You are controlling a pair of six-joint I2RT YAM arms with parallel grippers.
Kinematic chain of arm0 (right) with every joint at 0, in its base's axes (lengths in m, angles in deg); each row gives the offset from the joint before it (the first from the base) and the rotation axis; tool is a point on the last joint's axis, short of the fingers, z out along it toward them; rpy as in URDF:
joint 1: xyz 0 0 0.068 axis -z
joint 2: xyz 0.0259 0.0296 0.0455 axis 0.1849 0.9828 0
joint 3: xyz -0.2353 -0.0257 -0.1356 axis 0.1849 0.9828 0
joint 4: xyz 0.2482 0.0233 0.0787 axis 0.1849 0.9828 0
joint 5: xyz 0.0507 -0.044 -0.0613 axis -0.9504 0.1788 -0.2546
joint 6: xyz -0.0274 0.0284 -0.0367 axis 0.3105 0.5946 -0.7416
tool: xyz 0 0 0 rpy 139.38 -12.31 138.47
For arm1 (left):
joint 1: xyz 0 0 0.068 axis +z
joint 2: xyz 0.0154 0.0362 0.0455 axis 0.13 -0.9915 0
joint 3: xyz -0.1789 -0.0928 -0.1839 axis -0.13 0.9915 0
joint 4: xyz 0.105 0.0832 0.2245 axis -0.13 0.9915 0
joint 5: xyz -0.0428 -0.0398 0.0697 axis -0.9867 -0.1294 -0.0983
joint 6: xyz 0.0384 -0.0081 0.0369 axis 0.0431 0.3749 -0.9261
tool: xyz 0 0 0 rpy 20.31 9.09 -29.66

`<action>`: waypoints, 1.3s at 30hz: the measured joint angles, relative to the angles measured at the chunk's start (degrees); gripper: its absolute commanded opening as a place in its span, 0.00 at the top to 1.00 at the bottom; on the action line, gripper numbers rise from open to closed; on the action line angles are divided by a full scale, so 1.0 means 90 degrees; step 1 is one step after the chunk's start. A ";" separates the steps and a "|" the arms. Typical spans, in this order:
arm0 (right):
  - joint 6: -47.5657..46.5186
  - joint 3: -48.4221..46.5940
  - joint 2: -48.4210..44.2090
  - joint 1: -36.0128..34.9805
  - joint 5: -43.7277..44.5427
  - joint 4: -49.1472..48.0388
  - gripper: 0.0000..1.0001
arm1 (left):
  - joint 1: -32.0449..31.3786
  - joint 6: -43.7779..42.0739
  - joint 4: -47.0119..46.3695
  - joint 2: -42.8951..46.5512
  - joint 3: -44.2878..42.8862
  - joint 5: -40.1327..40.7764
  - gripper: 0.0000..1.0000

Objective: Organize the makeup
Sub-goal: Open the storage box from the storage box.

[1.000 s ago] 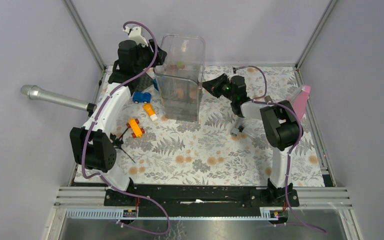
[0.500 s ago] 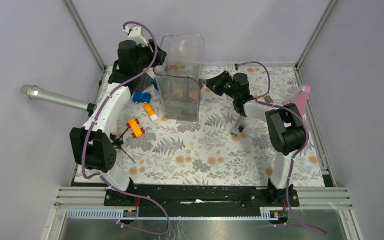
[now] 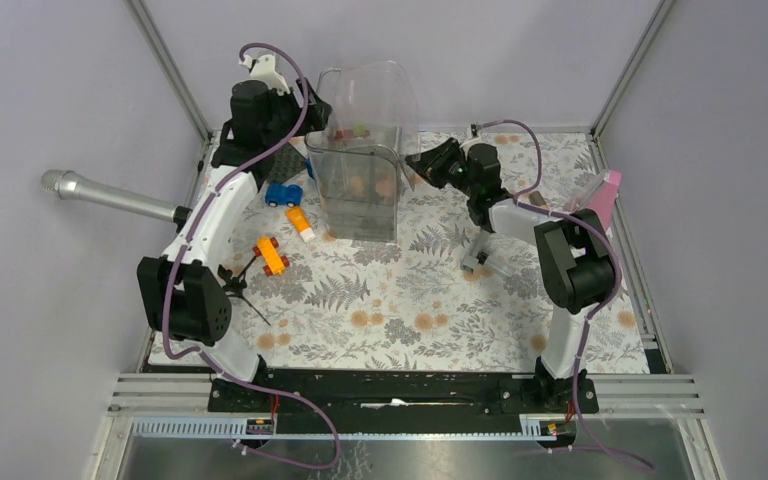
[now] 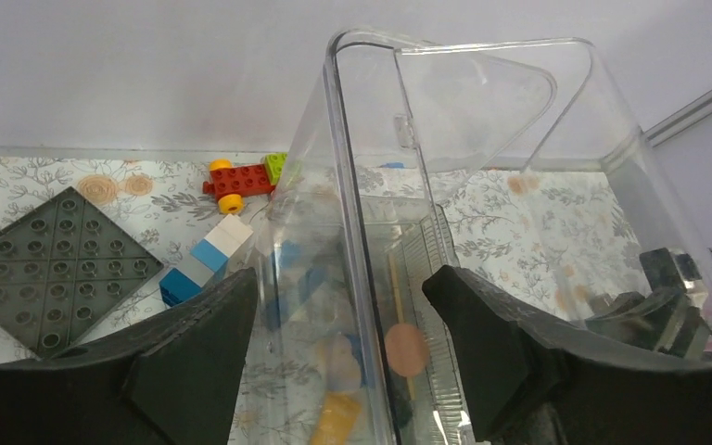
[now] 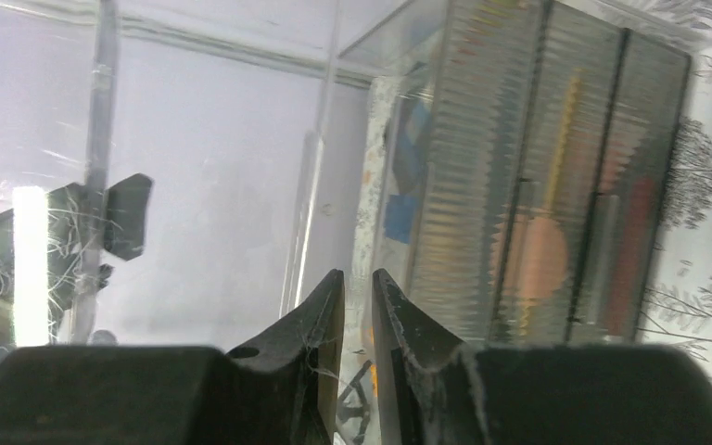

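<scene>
Table: a floral-print table (image 3: 410, 300) carries everything, with toys crowding its far left.
Organiser: a tall, narrow clear organiser (image 3: 360, 190) stands at the far middle, between the two arms.
Left claw: the left claw (image 4: 341, 278) is spread wide, one finger on each side of the organiser's upright wall and clamping nothing. Any sideways swing or lift could hook that wall and tip the box.
Right claw: the right claw (image 5: 357, 275) sits against the organiser's right side with its fingers nearly pressed together. A clear edge runs toward the slit, but whether it is pinched cannot be told. A push here, with no grip opposite, would likely topple the box leftward.
Toys: the blue toy car (image 3: 282, 194) and the orange-and-white block (image 3: 301, 222) lie just beside the base, where a sliding organiser would jam.
Makeup: a coral-pink disc (image 4: 406, 349) and a tan brush handle (image 4: 393, 283) show inside, so a fall would probably spill them.
</scene>
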 measured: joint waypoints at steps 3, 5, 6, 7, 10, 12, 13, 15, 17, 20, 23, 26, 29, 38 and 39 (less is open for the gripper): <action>0.0124 -0.0002 -0.0138 -0.0005 -0.0097 -0.0163 0.75 | 0.0010 0.0070 0.0136 0.0044 -0.0027 0.0005 0.19; 0.0219 -0.0005 -0.0231 -0.0005 -0.0138 -0.0265 0.75 | 0.0010 0.0102 0.0262 0.0056 -0.0102 0.0000 0.18; 0.0274 -0.0010 -0.0274 -0.0005 -0.0177 -0.0345 0.75 | 0.0010 0.0114 0.0311 0.0056 -0.0143 -0.0007 0.18; 0.0338 -0.0022 -0.0333 -0.0019 -0.0206 -0.0408 0.75 | 0.0010 0.0143 0.0369 0.0056 -0.0172 -0.0019 0.17; 0.0517 -0.0068 -0.0461 -0.0024 -0.0257 -0.0607 0.75 | 0.0010 0.0187 0.0447 0.0056 -0.0248 -0.0032 0.12; 0.0590 -0.0100 -0.0508 -0.0024 -0.0279 -0.0699 0.75 | 0.0010 0.0221 0.0457 0.0056 -0.0265 -0.0032 0.10; 0.0614 -0.0114 -0.0525 -0.0024 -0.0311 -0.0719 0.75 | 0.0010 0.0236 0.0469 0.0056 -0.0274 -0.0024 0.09; 0.0656 -0.0155 -0.0532 -0.0024 -0.0340 -0.0721 0.75 | 0.0010 0.0260 0.0529 0.0056 -0.0311 -0.0015 0.08; 0.0678 -0.0187 -0.0537 -0.0024 -0.0362 -0.0714 0.75 | 0.0010 0.0267 0.0624 0.0058 -0.0376 0.0000 0.08; 0.0695 -0.0257 -0.0544 -0.0024 -0.0369 -0.0665 0.75 | 0.0002 0.0277 0.0772 0.0058 -0.0486 0.0015 0.07; 0.0702 -0.0398 -0.0566 -0.0024 -0.0374 -0.0597 0.75 | -0.0005 0.0279 0.0845 0.0058 -0.0605 0.0073 0.04; 0.0699 -0.0573 -0.0644 -0.0024 -0.0379 -0.0466 0.74 | -0.0010 0.0279 0.0925 0.0117 -0.0704 0.0202 0.01; 0.0695 -0.0818 -0.0716 -0.0024 -0.0384 -0.0362 0.75 | -0.0007 0.0279 0.0986 0.0277 -0.0719 0.0418 0.01; 0.0631 -0.1557 -0.0804 -0.0024 -0.0532 0.0080 0.74 | 0.0053 0.0075 0.0442 0.1906 0.0461 0.1231 0.01; 0.0622 -0.1632 -0.0804 -0.0024 -0.0542 0.0134 0.74 | 0.0068 0.0015 0.0272 0.2261 0.0831 0.1241 0.01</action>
